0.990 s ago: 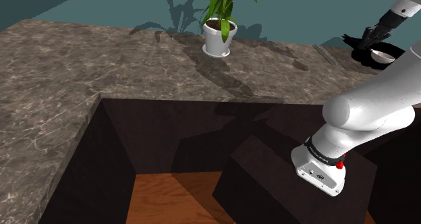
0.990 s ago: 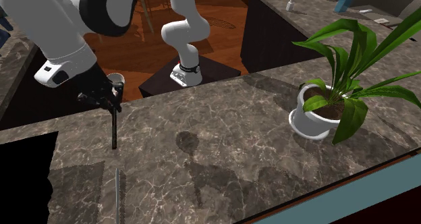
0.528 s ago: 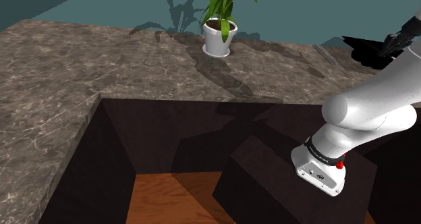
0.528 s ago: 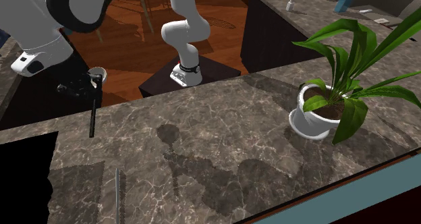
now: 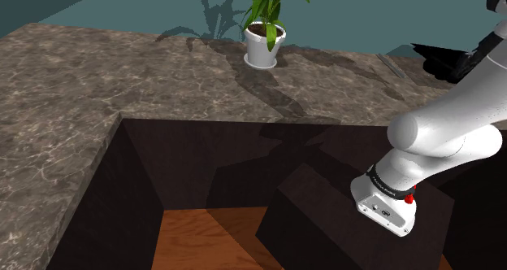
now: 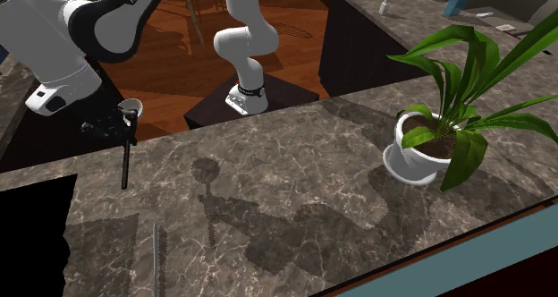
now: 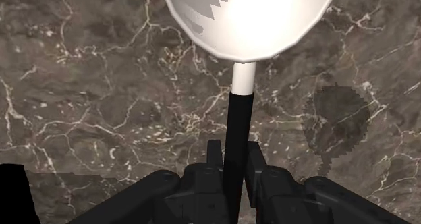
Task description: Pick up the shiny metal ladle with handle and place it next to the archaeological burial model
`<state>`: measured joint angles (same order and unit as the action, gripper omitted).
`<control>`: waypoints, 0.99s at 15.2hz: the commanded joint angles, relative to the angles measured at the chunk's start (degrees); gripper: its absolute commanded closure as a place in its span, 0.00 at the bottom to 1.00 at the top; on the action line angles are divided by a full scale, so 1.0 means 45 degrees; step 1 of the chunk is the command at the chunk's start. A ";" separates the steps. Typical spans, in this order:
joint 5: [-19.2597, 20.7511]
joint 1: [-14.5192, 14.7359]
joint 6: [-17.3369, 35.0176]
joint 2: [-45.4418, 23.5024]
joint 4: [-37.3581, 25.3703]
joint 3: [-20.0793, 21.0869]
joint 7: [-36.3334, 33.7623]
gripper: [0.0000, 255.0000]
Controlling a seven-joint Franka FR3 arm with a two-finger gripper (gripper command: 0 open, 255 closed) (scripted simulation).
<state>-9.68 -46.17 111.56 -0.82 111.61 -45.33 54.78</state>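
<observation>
Brown veined marble countertop ran across the scene, with a dark sunken bay and a reddish wood floor below it in the shoulder view. White Franka arm reached in from the second exterior view's upper left, and its base sat on a dark box stand. All-black two-finger gripper hung at that view's left, over the counter's far edge. It was clamped narrow on the ladle, which had a pale white round bowl and a thin black straight handle. In the wrist view the gripper had both fingers pressed against the black handle, and the ladle bowl stood out just ahead of them, bright white. Ladle bowl was up beside the gripper in the second exterior view, with the handle pointing down toward the marble. The ladle's round shadow lay apart from it, to that view's right, so the ladle looked lifted off the counter. Green leafy plant in a white round pot stood on the marble at the second exterior view's right, well apart from the ladle; in the shoulder view the same plant sat far back at centre. Thin grey rod lay flat on the counter near that camera, below the ladle. Black area cut into the second exterior view's lower left.
</observation>
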 commanded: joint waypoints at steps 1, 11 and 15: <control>-0.0056 -0.0004 0.0317 -0.0042 0.0290 -0.0002 0.0079 1.00; -0.0826 -0.0101 0.1831 -0.0813 0.1355 0.0008 0.0782 1.00; -0.1246 -0.0170 0.2403 -0.1215 0.1696 0.0056 0.1136 1.00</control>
<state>-14.70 -46.77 121.84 -5.70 119.07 -45.10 59.34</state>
